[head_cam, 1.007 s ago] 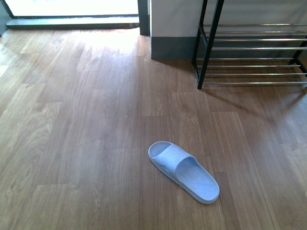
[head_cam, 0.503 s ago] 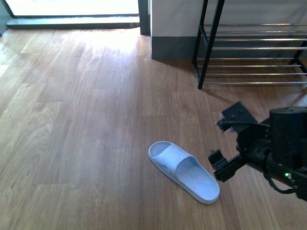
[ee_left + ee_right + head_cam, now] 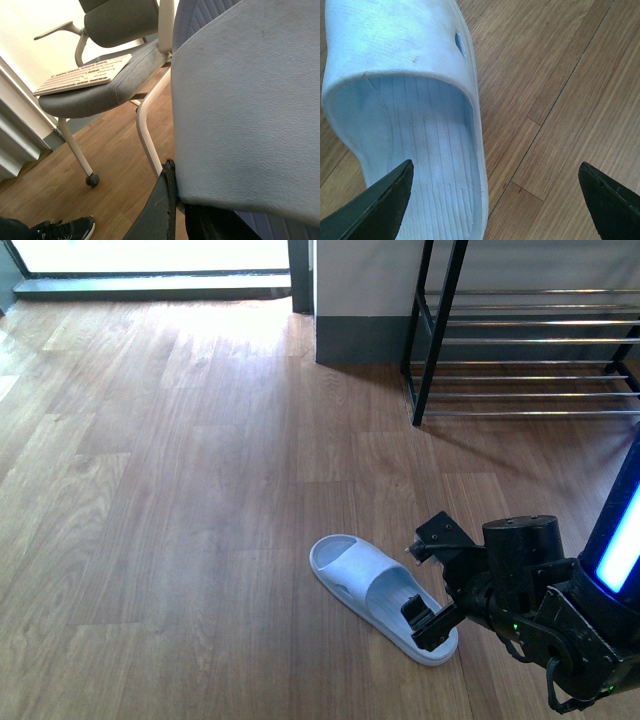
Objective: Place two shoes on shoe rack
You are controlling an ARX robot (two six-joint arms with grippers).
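**Thin-Wall Pinch, Slipping Shoe**

Hangs over the heel end of the pale blue slipper (image 3: 382,598) with the right gripper (image 3: 418,580) spread wide, holding nothing. Lies flat on the floor (image 3: 200,490), well apart from the shoe rack (image 3: 440,330). May pinch one thin sidewall only and twist loose.

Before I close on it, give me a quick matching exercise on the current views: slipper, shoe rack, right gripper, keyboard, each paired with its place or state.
Things:
1. light blue slipper
2. shoe rack
3. right gripper
4. keyboard

Places or states:
A. open, over the heel end of the slipper
B. lying on a grey chair seat
C. lying on the wood floor, sole down
D. standing by the wall, at the far right of the front view

Pairs: 1-C, 2-D, 3-A, 4-B.
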